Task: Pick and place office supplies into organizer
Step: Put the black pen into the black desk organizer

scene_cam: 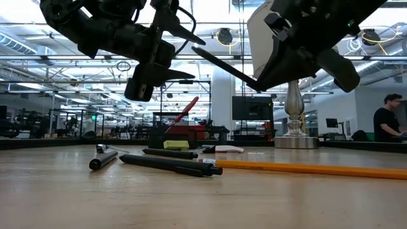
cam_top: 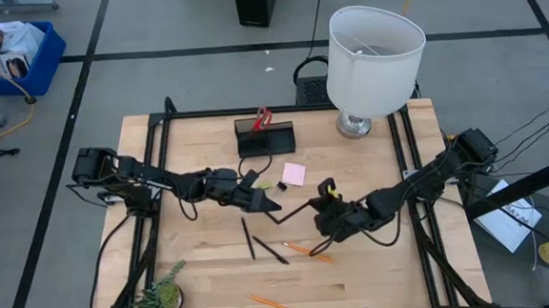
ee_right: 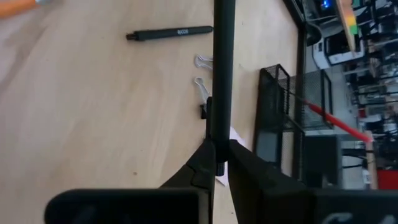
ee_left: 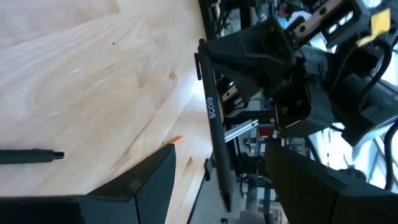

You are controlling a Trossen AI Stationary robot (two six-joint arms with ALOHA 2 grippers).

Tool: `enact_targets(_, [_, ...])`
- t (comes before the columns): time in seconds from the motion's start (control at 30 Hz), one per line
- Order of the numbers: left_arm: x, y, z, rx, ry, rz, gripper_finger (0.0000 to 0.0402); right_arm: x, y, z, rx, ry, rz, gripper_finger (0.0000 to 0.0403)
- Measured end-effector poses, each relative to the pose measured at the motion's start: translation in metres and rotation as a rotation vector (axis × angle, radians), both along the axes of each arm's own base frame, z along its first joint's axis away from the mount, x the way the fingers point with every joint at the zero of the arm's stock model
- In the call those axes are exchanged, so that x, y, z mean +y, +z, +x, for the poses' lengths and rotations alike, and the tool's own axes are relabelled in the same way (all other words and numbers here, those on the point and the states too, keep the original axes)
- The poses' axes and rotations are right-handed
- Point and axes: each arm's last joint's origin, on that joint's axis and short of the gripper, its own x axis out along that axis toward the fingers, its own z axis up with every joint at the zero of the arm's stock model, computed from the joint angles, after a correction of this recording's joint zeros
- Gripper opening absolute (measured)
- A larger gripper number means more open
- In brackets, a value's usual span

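- right pincer (cam_top: 309,212) is clamped on a black pen (cam_top: 293,210), held up off the surface (cam_top: 377,262)
- left pincer (cam_top: 266,200) hangs wide open right by the pen's tip
- organizer (cam_top: 264,137) sits at the back, scissors (cam_top: 262,118) in it

- The organizer (cam_top: 264,138) stands at the counter's (cam_top: 377,272) far edge, scissors (cam_top: 262,118) in it.
- The lamp (cam_top: 372,57) stands to its right.
- The sticky-note pad (cam_top: 293,174) lies before the organizer.
- Two pens (cam_top: 259,244) lie mid-counter, pencils (cam_top: 308,250) right of them.
- The plant (cam_top: 159,297) sits at the near left corner.
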Motion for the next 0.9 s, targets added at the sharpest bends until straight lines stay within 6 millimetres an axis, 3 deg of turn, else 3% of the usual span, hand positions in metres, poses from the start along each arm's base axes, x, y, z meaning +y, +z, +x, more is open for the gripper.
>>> enact_targets(0.9, [-0.015, 0.0, -0.001, 0.012, 0.013, -0.039, 0.0247, -0.015, 0.012, 0.019, -0.075, 0.083, -0.071, 0.0009])
